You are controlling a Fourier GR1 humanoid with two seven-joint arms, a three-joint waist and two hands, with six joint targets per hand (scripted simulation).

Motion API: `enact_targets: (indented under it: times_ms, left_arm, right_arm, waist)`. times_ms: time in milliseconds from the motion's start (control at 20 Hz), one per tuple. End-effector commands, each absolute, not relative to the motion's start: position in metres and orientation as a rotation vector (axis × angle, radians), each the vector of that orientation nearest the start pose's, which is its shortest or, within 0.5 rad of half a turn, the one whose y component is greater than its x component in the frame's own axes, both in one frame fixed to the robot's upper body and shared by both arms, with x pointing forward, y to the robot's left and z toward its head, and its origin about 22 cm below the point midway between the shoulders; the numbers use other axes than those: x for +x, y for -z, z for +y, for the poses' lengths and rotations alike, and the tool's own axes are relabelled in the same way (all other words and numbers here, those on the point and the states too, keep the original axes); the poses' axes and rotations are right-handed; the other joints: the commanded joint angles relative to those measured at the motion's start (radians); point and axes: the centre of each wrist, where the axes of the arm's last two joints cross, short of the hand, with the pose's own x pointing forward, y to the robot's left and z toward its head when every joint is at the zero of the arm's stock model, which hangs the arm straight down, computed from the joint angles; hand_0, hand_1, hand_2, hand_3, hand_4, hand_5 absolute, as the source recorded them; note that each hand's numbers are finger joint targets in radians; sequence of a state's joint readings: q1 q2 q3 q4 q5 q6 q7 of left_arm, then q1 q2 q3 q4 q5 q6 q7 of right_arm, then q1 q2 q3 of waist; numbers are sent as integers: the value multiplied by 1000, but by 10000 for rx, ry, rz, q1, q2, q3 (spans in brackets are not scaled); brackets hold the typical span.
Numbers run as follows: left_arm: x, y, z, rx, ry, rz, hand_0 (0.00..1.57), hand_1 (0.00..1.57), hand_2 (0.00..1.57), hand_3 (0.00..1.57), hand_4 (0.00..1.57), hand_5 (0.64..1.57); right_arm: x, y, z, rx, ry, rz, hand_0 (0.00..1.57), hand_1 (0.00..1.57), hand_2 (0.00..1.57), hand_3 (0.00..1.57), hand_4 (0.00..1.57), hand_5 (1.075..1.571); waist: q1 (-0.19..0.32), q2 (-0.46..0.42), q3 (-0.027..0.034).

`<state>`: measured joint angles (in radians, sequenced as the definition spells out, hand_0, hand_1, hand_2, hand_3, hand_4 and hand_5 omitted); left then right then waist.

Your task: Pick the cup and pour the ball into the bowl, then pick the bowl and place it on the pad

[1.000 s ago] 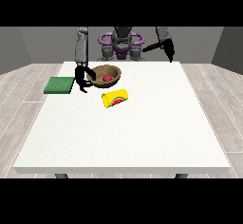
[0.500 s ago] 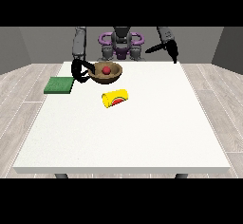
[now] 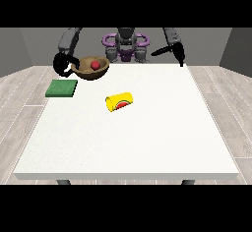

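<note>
The brown bowl [image 3: 91, 69] with the red ball [image 3: 95, 65] inside is lifted off the table at the back left. The hand at the view's left [image 3: 63, 64] grips the bowl's left rim, fingers curled round it. The bowl hangs above and to the right of the green pad [image 3: 62, 88], which lies flat near the table's left edge. The yellow cup [image 3: 120, 101] lies on its side in the middle of the table, apart from both hands. The hand at the view's right [image 3: 180, 55] hangs above the back right corner, holding nothing.
The white table [image 3: 133, 142] stretches wide toward the camera. The robot's torso [image 3: 126, 46] stands behind the back edge.
The bowl with the ball has risen off the table and moved left toward the pad, carried by the hand at the view's left. The cup and the other hand stayed put.
</note>
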<state>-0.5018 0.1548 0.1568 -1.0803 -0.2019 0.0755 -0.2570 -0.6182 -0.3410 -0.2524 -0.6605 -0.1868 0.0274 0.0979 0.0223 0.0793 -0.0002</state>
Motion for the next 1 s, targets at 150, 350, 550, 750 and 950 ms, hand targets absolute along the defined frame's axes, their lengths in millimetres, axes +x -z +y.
enact_targets:
  times_ms: [150,350,550,750,950]
  left_arm:
    - [353,-9,264,3462,2051,-18837,0,0,0,0,0,1565]
    - [358,-37,211,2825,2744,-20092,0,0,0,0,0,1565]
    - [369,-75,214,3236,2677,-20816,0,0,0,0,0,1565]
    - [367,-100,198,3481,2681,-21779,0,0,0,0,0,1565]
    - [358,-121,194,3513,2697,-22332,0,0,0,0,0,1564]
  right_arm:
    - [371,-46,-382,-883,1198,-13024,1571,1571,1571,1571,1062,1560]
    - [357,-52,-433,-1017,3091,-13828,1571,1571,1571,1571,1074,1563]
    - [342,-66,-470,-891,3281,-14572,1571,1571,1571,1366,1031,1562]
    - [330,-67,-488,-1437,2891,-15145,1571,1571,1571,1192,1008,1567]
    - [324,-102,-515,-2067,2875,-16099,1571,1571,1571,0,1047,1567]
  waist:
    - [-559,901,-1]
    - [504,1825,16]
    - [453,2619,19]
    - [481,3423,22]
    - [589,4167,28]
